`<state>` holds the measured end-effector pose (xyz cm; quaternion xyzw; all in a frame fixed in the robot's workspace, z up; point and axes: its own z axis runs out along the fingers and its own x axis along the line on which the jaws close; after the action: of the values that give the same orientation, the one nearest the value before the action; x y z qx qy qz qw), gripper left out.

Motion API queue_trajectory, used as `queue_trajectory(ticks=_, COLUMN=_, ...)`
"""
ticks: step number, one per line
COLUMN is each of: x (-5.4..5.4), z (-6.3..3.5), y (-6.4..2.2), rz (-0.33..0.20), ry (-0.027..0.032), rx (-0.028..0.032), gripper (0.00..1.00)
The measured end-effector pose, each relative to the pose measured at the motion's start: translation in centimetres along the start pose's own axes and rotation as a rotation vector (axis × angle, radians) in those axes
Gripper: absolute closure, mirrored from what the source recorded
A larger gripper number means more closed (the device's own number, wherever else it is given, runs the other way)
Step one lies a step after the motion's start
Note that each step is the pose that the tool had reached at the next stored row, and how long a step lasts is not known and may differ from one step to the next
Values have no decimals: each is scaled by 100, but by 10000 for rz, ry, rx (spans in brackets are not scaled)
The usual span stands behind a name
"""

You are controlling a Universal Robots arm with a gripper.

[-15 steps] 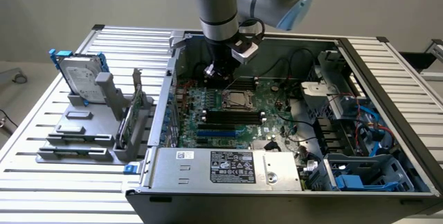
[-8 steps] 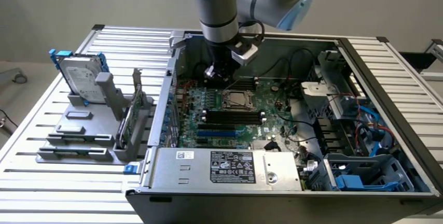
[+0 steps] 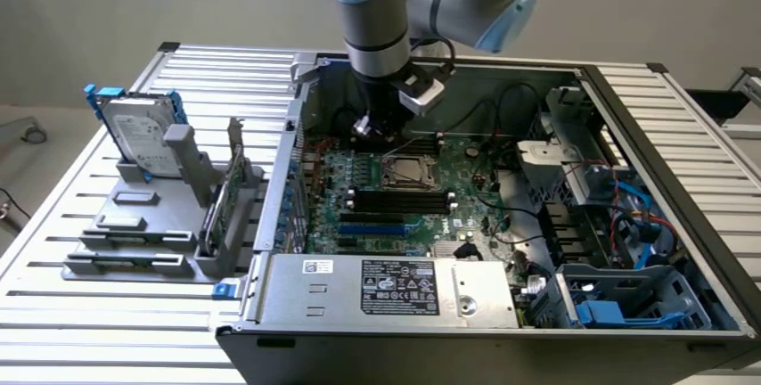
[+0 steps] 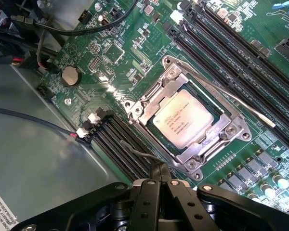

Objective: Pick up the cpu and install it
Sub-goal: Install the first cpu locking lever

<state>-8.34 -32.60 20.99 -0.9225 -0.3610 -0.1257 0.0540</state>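
Observation:
The cpu (image 4: 184, 118), a silvery square chip with printed text, lies flat in the motherboard's socket, with the metal load frame (image 4: 147, 107) down around its edges. In the exterior view the cpu (image 3: 405, 171) sits mid-board inside the open computer case. My gripper (image 4: 160, 169) is shut with nothing between its fingers. Its tips hang just beside the socket, right by a thin wire lever (image 4: 135, 151). In the exterior view the gripper (image 3: 378, 130) hovers low over the board, just behind the socket. A second wire lever (image 4: 236, 101) runs along the socket's other side.
Black memory slots (image 4: 231, 53) flank the socket on both sides. Cables (image 4: 48, 29) and a coin cell (image 4: 70, 75) lie close by. The case wall (image 3: 289, 171) stands on the exterior view's left. Beyond it, a hard drive in a blue bracket (image 3: 141, 131) stands in a grey rack.

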Motion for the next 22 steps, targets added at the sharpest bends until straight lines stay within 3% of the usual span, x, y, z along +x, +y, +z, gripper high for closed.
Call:
queue_trajectory(ticks=6, x=8, z=37, y=17, rz=-41, ry=65, rx=-50, gripper=89)
queue_trajectory(ticks=18, x=12, z=126, y=43, rz=-127, ry=280, rx=-233, gripper=89)
queue_trajectory(ticks=22, x=20, z=142, y=54, rz=-140, ry=324, rx=-274, gripper=89)
